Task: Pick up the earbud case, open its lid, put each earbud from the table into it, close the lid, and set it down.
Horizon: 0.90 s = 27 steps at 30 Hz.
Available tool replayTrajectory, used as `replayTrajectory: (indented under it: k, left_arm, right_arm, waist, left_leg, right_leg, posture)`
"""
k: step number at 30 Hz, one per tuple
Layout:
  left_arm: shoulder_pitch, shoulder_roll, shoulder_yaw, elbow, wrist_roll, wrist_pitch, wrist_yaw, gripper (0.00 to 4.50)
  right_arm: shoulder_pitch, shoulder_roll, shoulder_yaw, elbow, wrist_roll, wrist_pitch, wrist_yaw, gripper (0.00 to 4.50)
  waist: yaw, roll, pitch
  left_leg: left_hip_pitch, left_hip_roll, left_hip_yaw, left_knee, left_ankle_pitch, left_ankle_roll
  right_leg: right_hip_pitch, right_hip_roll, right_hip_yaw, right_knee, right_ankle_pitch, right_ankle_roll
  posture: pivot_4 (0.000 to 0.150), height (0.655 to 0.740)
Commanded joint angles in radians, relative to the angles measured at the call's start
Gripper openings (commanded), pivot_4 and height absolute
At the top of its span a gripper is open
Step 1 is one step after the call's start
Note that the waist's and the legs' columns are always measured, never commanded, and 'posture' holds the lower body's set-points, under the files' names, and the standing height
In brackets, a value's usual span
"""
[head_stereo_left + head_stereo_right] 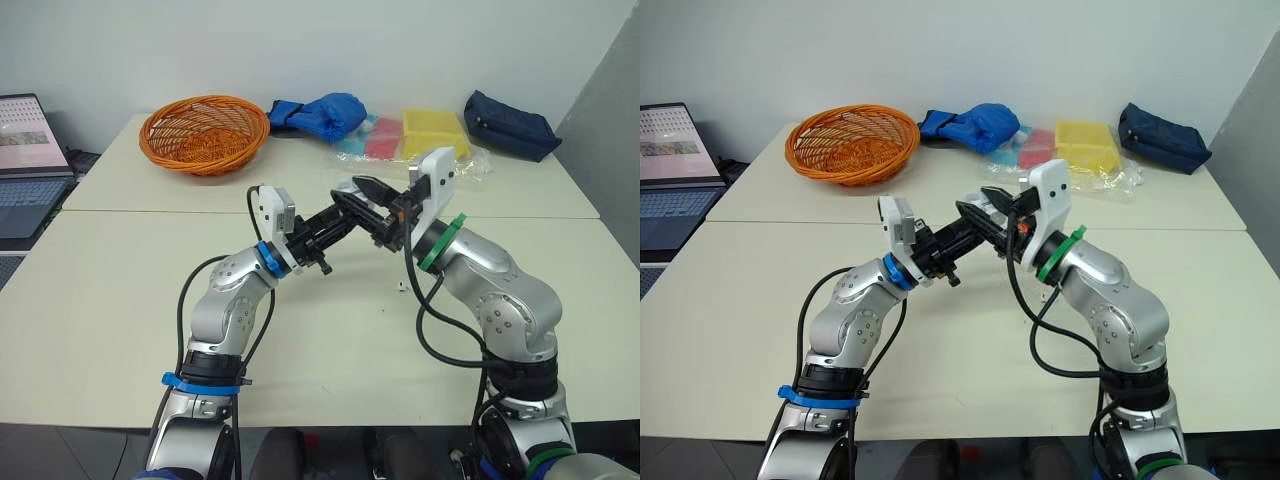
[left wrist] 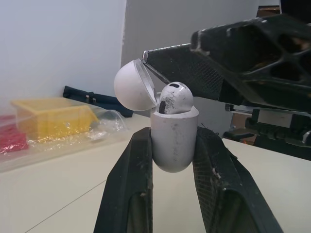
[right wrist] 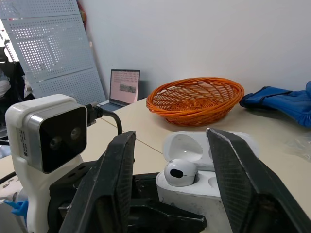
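Observation:
My left gripper (image 2: 172, 133) is shut on the white earbud case (image 2: 174, 141) and holds it upright above the middle of the table. The lid (image 2: 132, 86) is swung open. One white earbud (image 2: 175, 97) sits in a slot, with its top sticking out. My right gripper (image 3: 170, 133) is open and meets the case from the other side, a finger (image 3: 119, 179) on each side of the earbud (image 3: 180, 172). A small white piece, perhaps the second earbud (image 1: 400, 288), lies on the table under my right forearm.
An orange wicker basket (image 1: 205, 132) stands at the back left, with a laptop (image 1: 30, 160) beyond the table's left edge. Along the back lie a blue bag (image 1: 325, 115), a yellow box (image 1: 433, 128) in clear plastic and a navy pouch (image 1: 510, 125).

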Motion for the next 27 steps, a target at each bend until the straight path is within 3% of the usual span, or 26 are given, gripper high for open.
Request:
replayTrajectory:
  k: [1, 7, 14, 16, 19, 23, 27]
  left_arm:
    - [-0.031, -0.007, 0.005, -0.06, -0.03, -0.015, -0.007, 0.76]
    - [-0.029, 0.013, 0.014, -0.037, -0.02, -0.027, -0.018, 0.76]
    - [-0.022, 0.06, 0.04, -0.024, -0.02, -0.04, -0.031, 0.76]
    - [-0.004, 0.076, 0.049, -0.029, -0.019, -0.043, -0.034, 0.76]
    - [0.006, 0.08, 0.05, -0.038, -0.018, -0.048, -0.03, 0.76]
    - [0.015, 0.075, 0.043, -0.06, -0.019, -0.041, -0.017, 0.76]
    - [0.013, 0.069, 0.041, -0.061, -0.015, -0.042, -0.004, 0.76]
  right_arm:
    - [-0.004, -0.015, -0.004, -0.005, -0.013, -0.031, 0.002, 2.47]
    - [-0.051, -0.075, -0.084, -0.085, 0.113, -0.026, 0.085, 2.47]
    - [-0.2, -0.308, -0.163, -0.137, 0.355, 0.22, 0.141, 2.47]
    - [-0.092, -0.507, -0.078, -0.093, 0.244, 0.224, 0.245, 2.47]
    - [0.016, -0.646, 0.022, -0.039, 0.112, 0.11, 0.331, 2.47]
    - [0.12, -0.624, 0.128, 0.163, -0.062, -0.117, 0.397, 2.47]
    - [0.069, -0.546, 0.18, 0.294, -0.137, -0.195, 0.431, 2.47]
  waist:
    - [0.0, 0.0, 0.0]
    - [0.0, 0.0, 0.0]
    - [0.001, 0.0, 0.0]
    - [0.006, 0.0, 0.0]
    - [0.006, 0.0, 0.0]
    - [-0.001, 0.0, 0.0]
    - [-0.003, 0.0, 0.0]
  left_leg:
    - [0.0, 0.0, 0.0, 0.0, 0.0, 0.0]
    - [-0.001, 0.0, 0.0, 0.0, 0.0, 0.0]
    - [-0.001, 0.0, -0.001, -0.001, 0.0, 0.0]
    - [-0.002, 0.001, -0.001, -0.002, 0.0, 0.0]
    - [-0.003, 0.0, -0.001, -0.003, 0.0, 0.0]
    - [-0.005, -0.001, 0.0, -0.003, 0.0, 0.0]
    - [-0.005, -0.001, 0.001, -0.003, -0.001, 0.001]
  right_leg:
    - [0.0, 0.0, 0.0, 0.0, 0.0, 0.0]
    - [0.0, 0.0, 0.0, -0.001, 0.0, 0.0]
    - [-0.001, 0.0, 0.0, -0.002, 0.0, 0.0]
    - [0.0, 0.0, -0.002, -0.003, 0.0, -0.001]
    - [0.0, -0.003, -0.003, -0.008, 0.0, -0.001]
    - [0.0, -0.003, -0.001, -0.014, 0.003, 0.005]
    - [-0.001, -0.002, -0.001, -0.014, 0.004, 0.006]
  posture:
    - [0.15, 0.74]
    - [0.15, 0.74]
    - [0.15, 0.74]
    - [0.15, 0.74]
    - [0.15, 0.74]
    - [0.15, 0.74]
    - [0.15, 0.74]
